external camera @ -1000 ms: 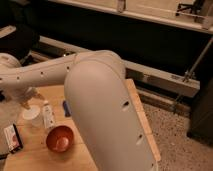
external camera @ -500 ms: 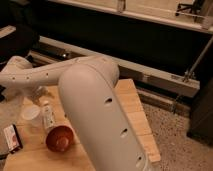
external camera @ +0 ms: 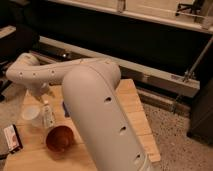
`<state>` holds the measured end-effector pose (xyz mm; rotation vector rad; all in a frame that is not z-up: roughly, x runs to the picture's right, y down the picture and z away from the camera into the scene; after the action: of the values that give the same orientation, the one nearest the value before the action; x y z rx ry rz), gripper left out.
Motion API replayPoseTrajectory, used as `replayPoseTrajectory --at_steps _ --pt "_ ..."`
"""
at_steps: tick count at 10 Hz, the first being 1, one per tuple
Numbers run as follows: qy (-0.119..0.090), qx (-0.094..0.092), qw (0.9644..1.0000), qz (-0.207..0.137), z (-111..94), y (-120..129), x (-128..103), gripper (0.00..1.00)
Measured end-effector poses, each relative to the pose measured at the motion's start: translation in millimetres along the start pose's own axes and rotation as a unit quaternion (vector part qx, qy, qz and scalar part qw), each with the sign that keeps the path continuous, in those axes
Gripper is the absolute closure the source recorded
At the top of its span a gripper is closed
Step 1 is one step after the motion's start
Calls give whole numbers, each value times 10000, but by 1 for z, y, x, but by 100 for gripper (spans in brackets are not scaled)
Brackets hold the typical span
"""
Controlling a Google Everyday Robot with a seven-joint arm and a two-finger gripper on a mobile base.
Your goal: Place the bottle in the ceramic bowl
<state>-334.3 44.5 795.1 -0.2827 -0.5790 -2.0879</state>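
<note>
one thick white arm (external camera: 100, 115) across most of the frame: up from bottom centre, bent at a rounded elbow just above the middle, then out toward the left edge as a slimmer link dotted with small holes. gripper (external camera: 41, 93) at the end of that link, left of centre, hanging low over the left part of the wooden table (external camera: 132, 107). spread or closed: cannot tell, outline lost against the wrist and the shadow around it.

directly beneath, the bottle (external camera: 48, 115): slim, translucent white, upright on the tabletop, cap pointing up toward the gripper. touching the gripper or just apart from it: cannot tell. outside the bowl, standing near its upper rim.

just left of the bottle, a white cup (external camera: 30, 115), upright, mouth open to the top, close beside the bottle but separate from it.

below and slightly right of the bottle, in the lower left of the frame, the ceramic bowl (external camera: 61, 139): round, glossy orange-brown, lighter sheen inside, right side close against the arm's lower section.

at the far left edge, level with the bowl, a small flat packet (external camera: 12, 137), red and white with a dark side, lying on the table.

between bottle and arm, a blue object (external camera: 65, 109), mostly hidden behind the arm, kind not identifiable.

to the right of the table, speckled floor (external camera: 175, 135). behind the table, a long pale rail (external camera: 150, 80) slanting from left centre down toward the right, dark wall above it.
</note>
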Motion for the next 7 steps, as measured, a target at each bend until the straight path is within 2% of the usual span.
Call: replayPoseTrajectory --at_steps 2,5,7 --pt "85 9 10000 -26 3 -4 7 20" --pt "128 -2 9999 -71 11 -14 12 20" --pt "89 33 9999 130 21 -13 16 20"
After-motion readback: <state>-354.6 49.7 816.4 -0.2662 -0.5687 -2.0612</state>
